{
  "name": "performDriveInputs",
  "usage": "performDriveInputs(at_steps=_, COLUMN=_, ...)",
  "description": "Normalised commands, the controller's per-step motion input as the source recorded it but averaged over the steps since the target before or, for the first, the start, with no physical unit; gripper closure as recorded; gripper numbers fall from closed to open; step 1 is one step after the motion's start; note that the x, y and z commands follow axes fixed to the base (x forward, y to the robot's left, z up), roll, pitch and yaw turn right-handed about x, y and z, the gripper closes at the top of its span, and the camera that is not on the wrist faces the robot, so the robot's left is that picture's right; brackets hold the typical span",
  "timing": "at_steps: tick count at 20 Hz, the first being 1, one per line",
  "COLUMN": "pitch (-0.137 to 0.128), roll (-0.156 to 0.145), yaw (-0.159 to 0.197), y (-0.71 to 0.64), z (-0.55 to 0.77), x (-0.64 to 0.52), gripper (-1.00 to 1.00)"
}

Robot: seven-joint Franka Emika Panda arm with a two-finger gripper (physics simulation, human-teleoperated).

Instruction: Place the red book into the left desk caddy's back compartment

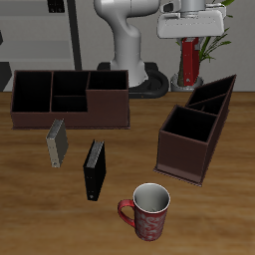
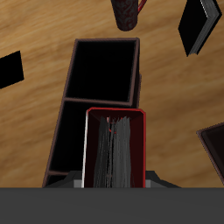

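We find the claw raised high over the table's back edge, clamped on the red book, which hangs upright beneath it — clear of the table. In the wrist view the book shows its white page edges, with the narrow desk caddy directly below. That caddy stands near one side edge of the table, its back compartment unfilled. We also note a wide caddy, a grey book, a black book and a red mug near the front edge.
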Motion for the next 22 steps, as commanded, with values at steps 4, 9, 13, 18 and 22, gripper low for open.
performDriveInputs(at_steps=4, pitch=-0.035, roll=0.034, yaw=0.022, y=0.23, z=0.09, x=0.02, gripper=1.00)
performDriveInputs(at_steps=9, pitch=-0.025, roll=-0.002, yaw=-0.023, y=0.09, z=0.12, x=0.12, gripper=1.00)
performDriveInputs(at_steps=13, pitch=-0.016, roll=-0.010, yaw=-0.021, y=0.05, z=0.08, x=0.11, gripper=1.00)
performDriveInputs(at_steps=18, pitch=0.008, roll=-0.025, yaw=-0.059, y=-0.01, z=0.03, x=0.12, gripper=1.00)
performDriveInputs(at_steps=22, pitch=0.008, roll=0.005, yaw=-0.025, y=0.06, z=0.00, x=0.07, gripper=1.00)
